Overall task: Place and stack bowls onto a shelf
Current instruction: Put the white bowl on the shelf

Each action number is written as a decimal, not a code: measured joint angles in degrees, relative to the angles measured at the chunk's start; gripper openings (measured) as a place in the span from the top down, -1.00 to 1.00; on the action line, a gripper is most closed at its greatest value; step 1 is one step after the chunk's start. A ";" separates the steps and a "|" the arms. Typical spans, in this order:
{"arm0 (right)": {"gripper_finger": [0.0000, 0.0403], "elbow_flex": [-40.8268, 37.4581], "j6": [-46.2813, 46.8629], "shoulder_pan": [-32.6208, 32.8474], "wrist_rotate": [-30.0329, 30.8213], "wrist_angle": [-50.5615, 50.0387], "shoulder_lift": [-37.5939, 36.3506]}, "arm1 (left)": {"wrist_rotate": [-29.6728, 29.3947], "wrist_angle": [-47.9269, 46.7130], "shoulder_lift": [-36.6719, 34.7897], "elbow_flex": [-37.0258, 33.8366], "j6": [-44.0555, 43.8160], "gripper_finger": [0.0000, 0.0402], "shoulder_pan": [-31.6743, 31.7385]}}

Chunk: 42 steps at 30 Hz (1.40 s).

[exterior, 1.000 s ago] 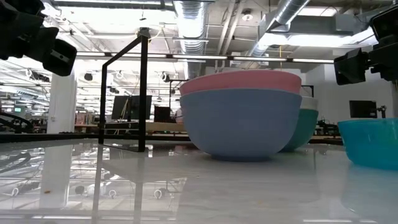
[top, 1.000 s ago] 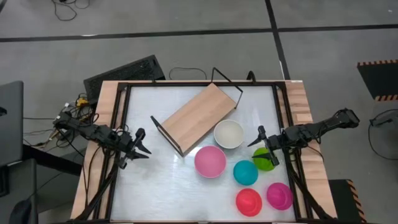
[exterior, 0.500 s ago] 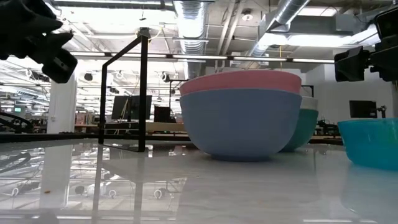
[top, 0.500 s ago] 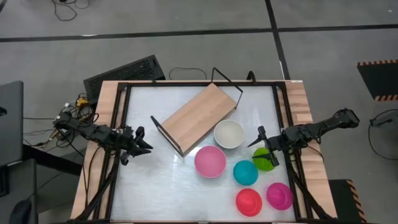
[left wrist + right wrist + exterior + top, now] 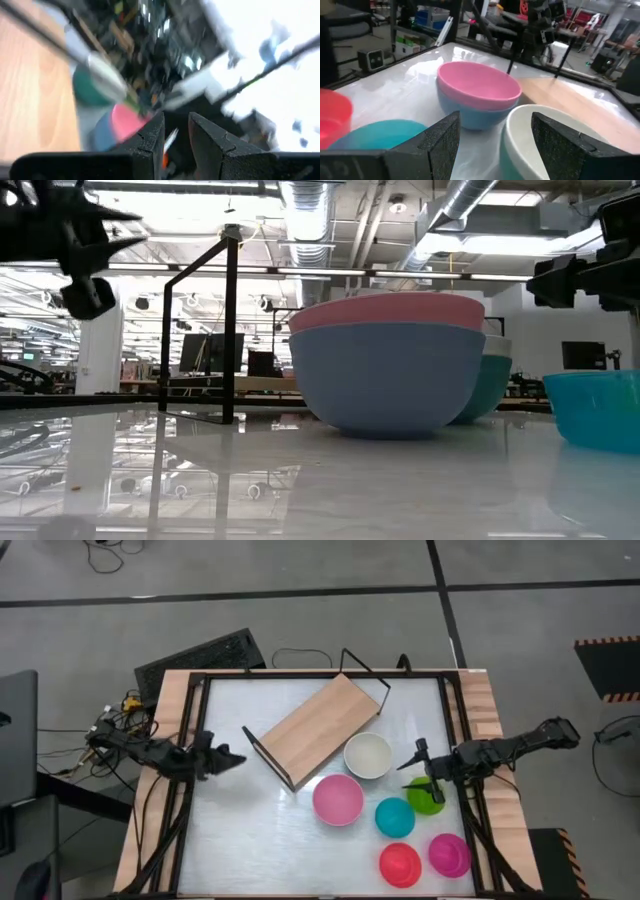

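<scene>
The shelf, a light wooden board with black wire end frames, stands slantwise at the table's middle. Near it sit a white bowl nested in a teal one, and a pink bowl nested in a blue-grey bowl. Toward the right near corner stand small teal, green, red and magenta bowls. My right gripper hangs open above the green bowl's far rim, pointing at the white bowl. My left gripper hovers at the table's left side, its fingers a narrow gap apart.
A black frame rims the white table. Bare surface lies along the left side and the near left. A dark keyboard and cables lie beyond the far left corner. The shelf's wire frame stands upright at its end.
My left gripper has rolled about its wrist, risen a little and shifted slightly toward the far edge and the shelf. The bowls and the shelf have stayed where they were.
</scene>
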 joint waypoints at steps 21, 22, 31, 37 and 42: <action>-0.34 7.79 28.21 -4.36 18.00 47.38 0.25 | -26.98 25.57 5.33 11.85 24.62 0.62 0.07; -0.34 9.60 26.21 -4.72 18.53 45.54 0.72 | -27.54 25.70 6.26 13.90 26.66 0.62 0.07; -0.34 26.28 9.21 -5.90 23.10 35.45 6.84 | -27.08 25.80 16.92 29.93 38.54 0.62 0.16; -0.34 34.87 7.36 -5.90 31.15 28.41 8.87 | -22.77 25.68 22.16 36.47 46.93 0.62 0.18; -0.34 41.62 6.83 -5.88 37.46 17.63 8.90 | -22.07 25.64 24.77 38.94 48.65 0.62 0.16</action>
